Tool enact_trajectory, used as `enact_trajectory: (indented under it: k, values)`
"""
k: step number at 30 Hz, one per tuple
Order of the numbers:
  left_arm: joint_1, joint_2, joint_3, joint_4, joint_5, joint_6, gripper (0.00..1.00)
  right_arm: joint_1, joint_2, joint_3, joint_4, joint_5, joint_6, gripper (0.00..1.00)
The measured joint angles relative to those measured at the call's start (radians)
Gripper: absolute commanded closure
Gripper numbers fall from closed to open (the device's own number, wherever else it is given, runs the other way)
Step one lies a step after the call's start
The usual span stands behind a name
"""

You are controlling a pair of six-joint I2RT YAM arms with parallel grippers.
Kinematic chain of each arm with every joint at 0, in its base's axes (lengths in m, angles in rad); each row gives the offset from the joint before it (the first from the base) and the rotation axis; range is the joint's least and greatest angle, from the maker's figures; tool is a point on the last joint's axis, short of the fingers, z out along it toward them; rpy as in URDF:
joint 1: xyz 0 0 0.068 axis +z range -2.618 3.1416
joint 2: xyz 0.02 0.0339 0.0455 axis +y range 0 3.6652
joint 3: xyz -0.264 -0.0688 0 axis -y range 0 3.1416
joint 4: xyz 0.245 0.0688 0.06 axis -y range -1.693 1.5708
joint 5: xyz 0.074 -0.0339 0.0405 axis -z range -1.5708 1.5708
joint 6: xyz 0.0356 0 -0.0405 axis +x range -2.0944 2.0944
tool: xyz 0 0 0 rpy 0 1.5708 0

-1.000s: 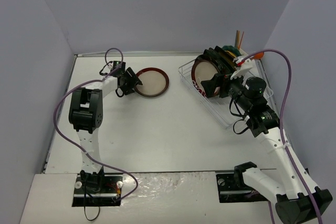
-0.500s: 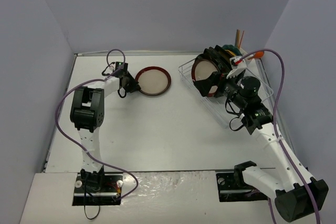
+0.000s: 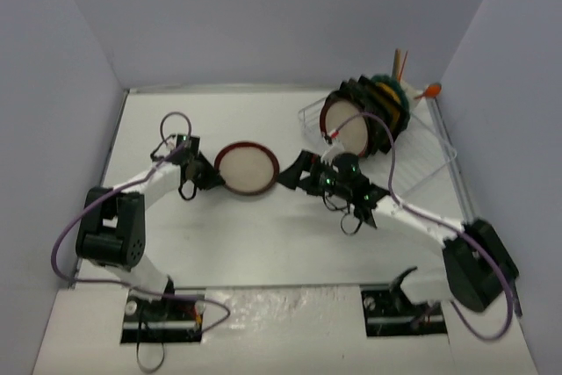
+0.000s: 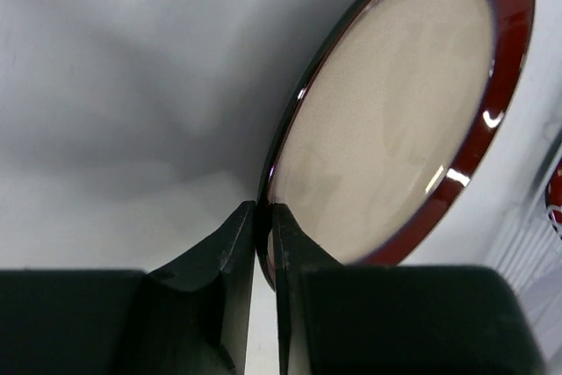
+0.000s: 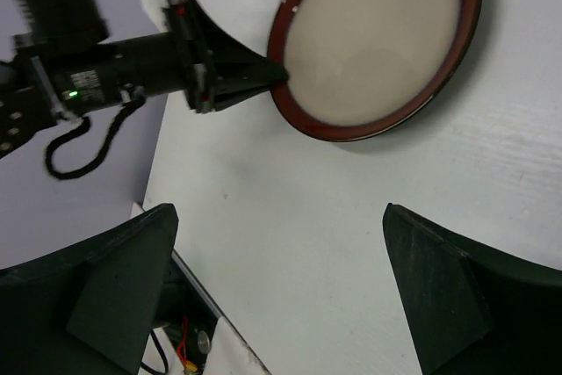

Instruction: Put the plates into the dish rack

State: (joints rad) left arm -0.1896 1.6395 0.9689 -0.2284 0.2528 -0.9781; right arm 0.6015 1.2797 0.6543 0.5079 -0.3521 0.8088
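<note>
While walls enclose it, white table bears plate.

Soft, even overhead light; slightly blurred overview, blurred foregrounds at the wrists.

The top view is bright, with the white table slightly washed out and only faint, short shadows under the arms. In the left wrist view the plate carries small white glints on its glossy rim and throws a broad grey shadow beside it. The left gripper is dark and soft-edged, and the right gripper shows as out-of-focus black masses.
</note>
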Motion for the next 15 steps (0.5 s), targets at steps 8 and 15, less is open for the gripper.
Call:
enact_trajectory:
  k: [8, 15]
  values:
    - [-0.001, -0.233, -0.198, -0.002, 0.033, -0.103, 1.0, 0.111, 0.306, -0.084, 0.244, 0.042, 0.226, 0.01]
    - [-0.005, -0.351, -0.272, -0.016, 0.041, -0.175, 1.0, 0.161, 0.467, -0.085, 0.458, 0.083, 0.369, 0.02]
